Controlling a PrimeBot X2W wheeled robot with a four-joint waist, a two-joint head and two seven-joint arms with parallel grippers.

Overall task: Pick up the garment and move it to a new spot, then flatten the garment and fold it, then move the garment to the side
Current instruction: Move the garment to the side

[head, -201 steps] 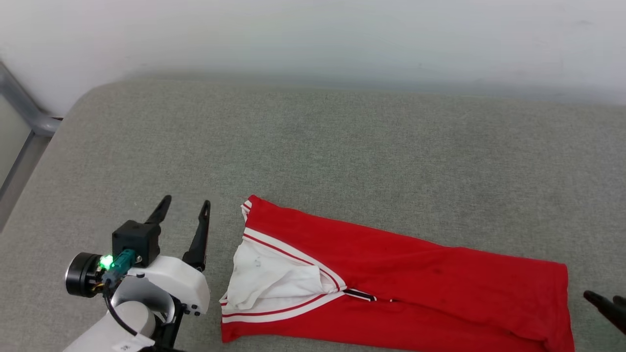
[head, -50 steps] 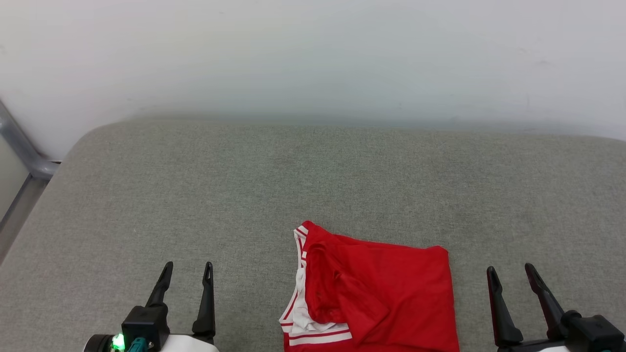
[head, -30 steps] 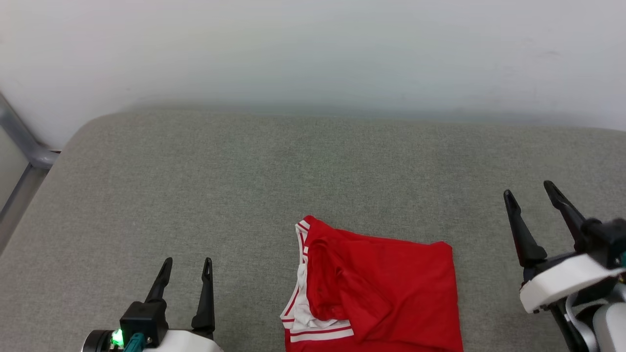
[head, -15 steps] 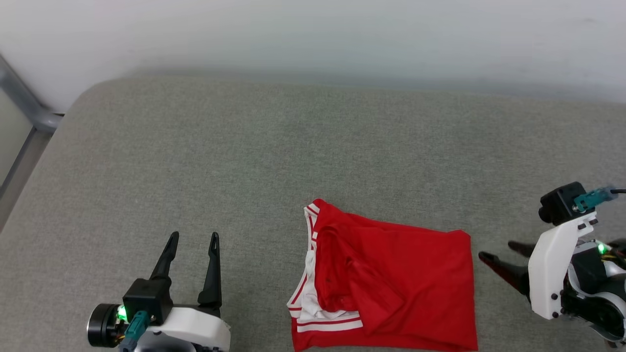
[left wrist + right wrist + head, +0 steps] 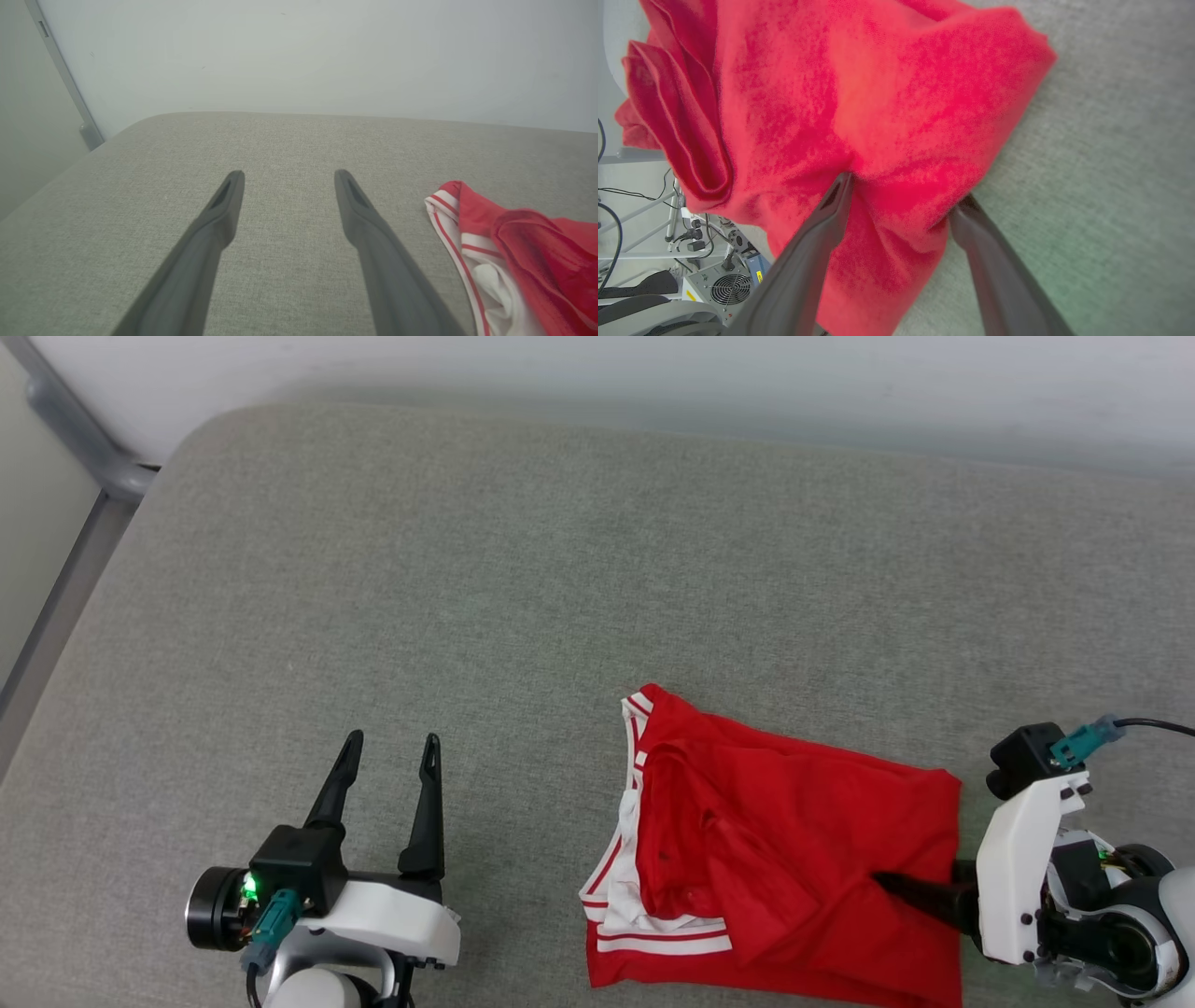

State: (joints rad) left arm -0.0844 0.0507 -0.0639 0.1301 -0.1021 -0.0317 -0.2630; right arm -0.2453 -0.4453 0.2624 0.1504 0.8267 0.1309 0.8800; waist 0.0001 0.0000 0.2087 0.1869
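The garment (image 5: 794, 859), red with white striped trim on its left side, lies folded on the grey cushion near the front edge. My right gripper (image 5: 910, 894) points left at the garment's right edge. Its jaws are open around that edge. In the right wrist view the right gripper (image 5: 905, 191) has one finger on top of the red cloth (image 5: 878, 93), while the other finger's tip sits under the cloth's rim. My left gripper (image 5: 392, 739) stands open over bare cushion, well left of the garment (image 5: 509, 252). The left gripper (image 5: 287, 175) holds nothing.
The grey cushion (image 5: 560, 569) stretches wide behind and to the left of the garment. A white wall runs along its back, and a metal frame post (image 5: 84, 439) stands at the far left. Past the cushion's front edge are cables and a fan box (image 5: 728, 289).
My right gripper has dropped, turned to point left and slid onto the garment's right edge. The head camera has tilted down. The left arm has stayed put.
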